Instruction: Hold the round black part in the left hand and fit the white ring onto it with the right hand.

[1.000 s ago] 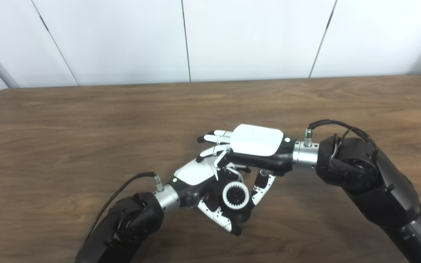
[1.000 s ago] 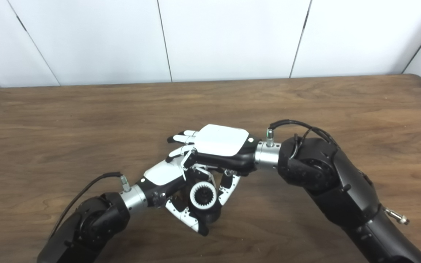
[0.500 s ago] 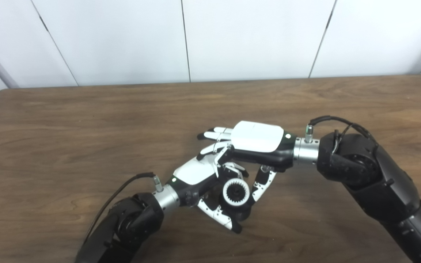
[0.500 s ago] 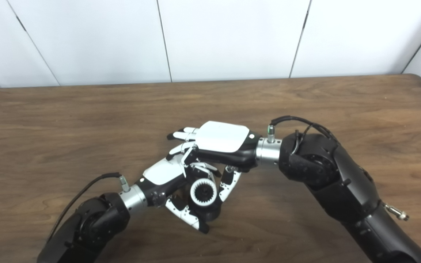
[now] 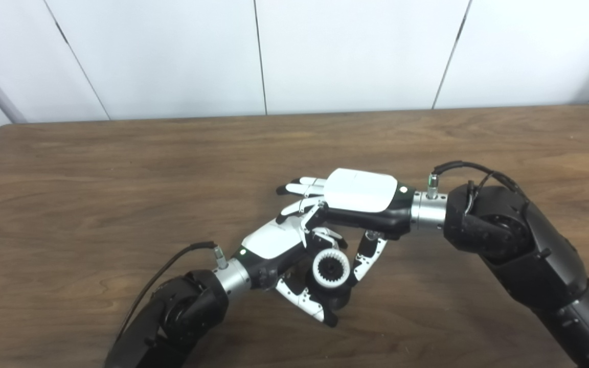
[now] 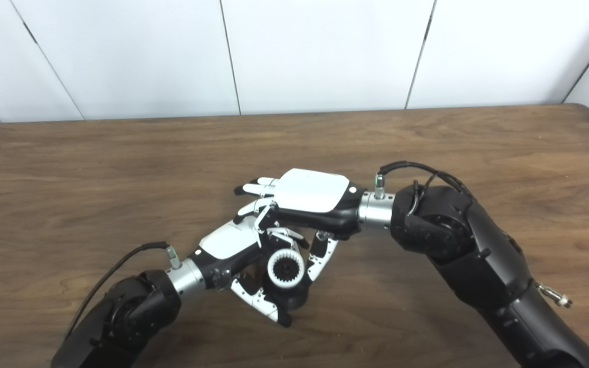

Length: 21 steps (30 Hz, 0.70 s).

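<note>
My left hand [image 5: 273, 243] is shut on the round black part [image 5: 336, 298], gripping it from the left and from below, near the table's front middle. The white toothed ring [image 5: 331, 268] sits on the part's upward face, with black showing through its hole. My right hand [image 5: 360, 191] hovers palm down just behind and above it. Its thumb [image 5: 367, 255] lies against the ring's right edge and its curled fingers [image 5: 327, 238] rest at the ring's far edge. The right palm hides where those fingers meet the ring.
The brown wooden table [image 5: 120, 168] stretches wide on both sides, with a white panelled wall behind it. A black cable [image 5: 172, 263] loops from my left wrist and another [image 5: 471, 171] from my right wrist. Both forearms cross the table's front edge.
My right hand has risen a little and shifted slightly away from me. The ring and black part in my left hand have also come up slightly. Grips look unchanged.
</note>
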Each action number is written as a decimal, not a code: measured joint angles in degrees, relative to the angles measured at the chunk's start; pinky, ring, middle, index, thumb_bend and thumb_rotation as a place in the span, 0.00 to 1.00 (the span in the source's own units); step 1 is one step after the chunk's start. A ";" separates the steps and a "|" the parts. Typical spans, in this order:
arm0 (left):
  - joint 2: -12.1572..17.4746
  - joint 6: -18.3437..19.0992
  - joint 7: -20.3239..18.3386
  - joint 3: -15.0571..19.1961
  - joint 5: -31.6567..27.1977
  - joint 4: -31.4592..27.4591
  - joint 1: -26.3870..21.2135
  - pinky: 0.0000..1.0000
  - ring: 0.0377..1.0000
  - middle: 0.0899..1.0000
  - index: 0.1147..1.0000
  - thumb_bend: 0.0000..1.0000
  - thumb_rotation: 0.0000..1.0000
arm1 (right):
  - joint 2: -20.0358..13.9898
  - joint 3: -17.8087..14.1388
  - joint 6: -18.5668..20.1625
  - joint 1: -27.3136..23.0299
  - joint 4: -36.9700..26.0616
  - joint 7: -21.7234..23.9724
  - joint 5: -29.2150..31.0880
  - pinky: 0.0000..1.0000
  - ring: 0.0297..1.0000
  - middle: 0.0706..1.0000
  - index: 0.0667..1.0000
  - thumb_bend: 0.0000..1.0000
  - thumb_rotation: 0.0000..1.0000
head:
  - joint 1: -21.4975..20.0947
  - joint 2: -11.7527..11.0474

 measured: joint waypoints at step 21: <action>0.28 0.00 -0.10 0.16 0.04 -0.05 0.22 1.00 1.00 0.80 0.41 0.52 0.07 | 0.46 0.30 -0.26 -0.03 0.85 -0.41 -0.01 1.00 1.00 0.85 0.44 0.53 0.14 | -0.09 0.88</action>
